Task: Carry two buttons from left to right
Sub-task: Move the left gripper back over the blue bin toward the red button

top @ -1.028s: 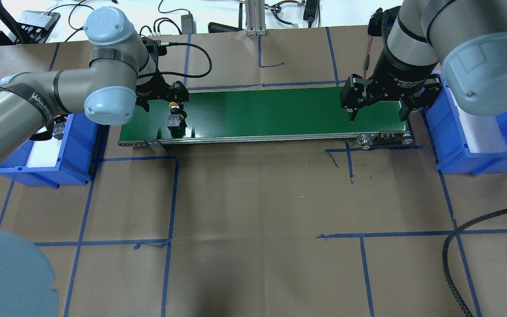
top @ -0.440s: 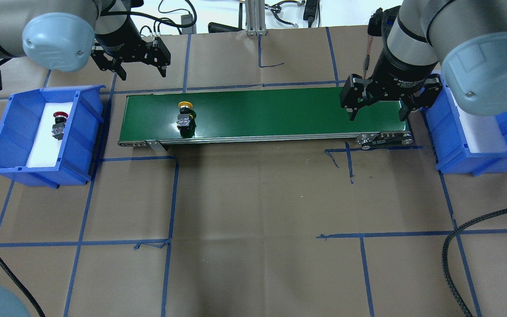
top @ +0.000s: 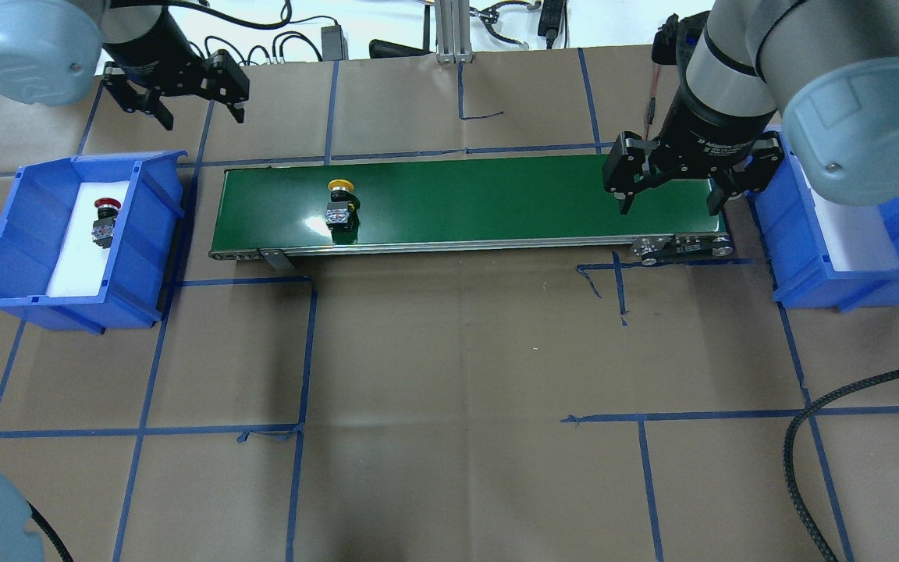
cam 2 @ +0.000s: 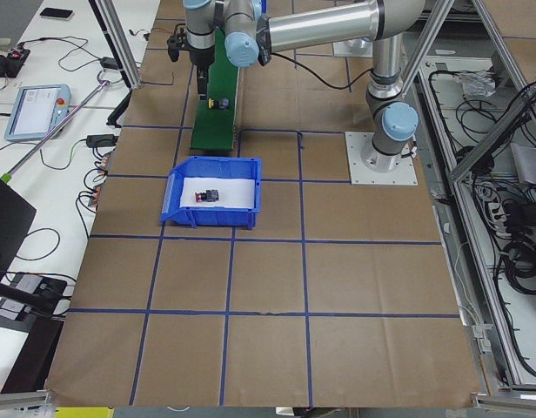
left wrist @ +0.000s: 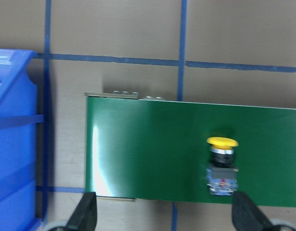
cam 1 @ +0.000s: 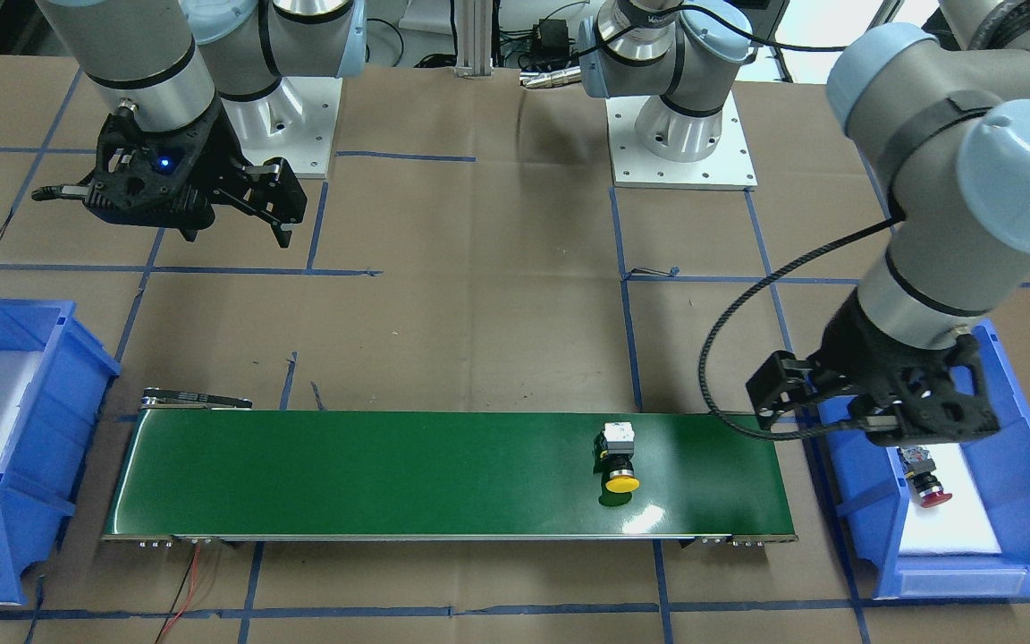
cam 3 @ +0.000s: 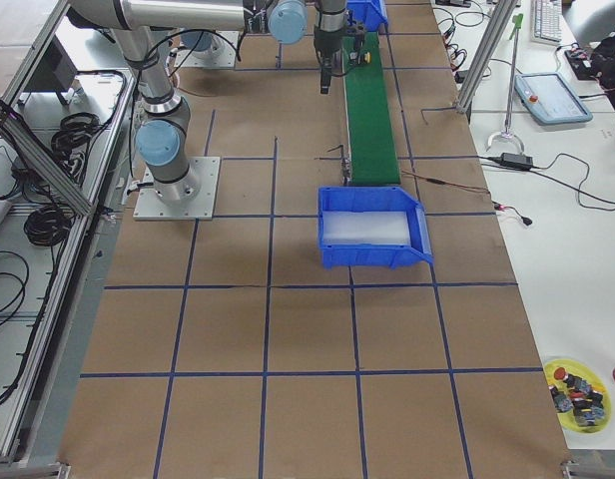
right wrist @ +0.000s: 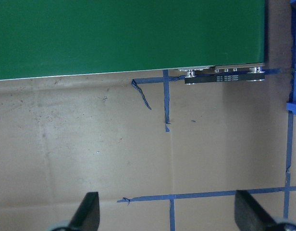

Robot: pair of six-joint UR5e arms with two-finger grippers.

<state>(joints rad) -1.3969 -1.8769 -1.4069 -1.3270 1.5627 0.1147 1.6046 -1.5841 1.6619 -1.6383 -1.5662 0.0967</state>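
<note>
Yellow button [top: 341, 207] has ridden away from the wide-open left hand [top: 201, 117]; lying sideways, it could reach the waiting, wide-open right hand [top: 669, 207] skewed.

The belt [top: 496, 195] is smooth green with a wet-looking sheen, edged in bare metal. The table [top: 449, 351] under it wears matt brown paper, creased, lined with blue tape [top: 145, 430]. The bins [top: 67, 311] are shiny blue plastic, padded white inside; the cap of the yellow button [top: 340, 203] looks glossy
</note>
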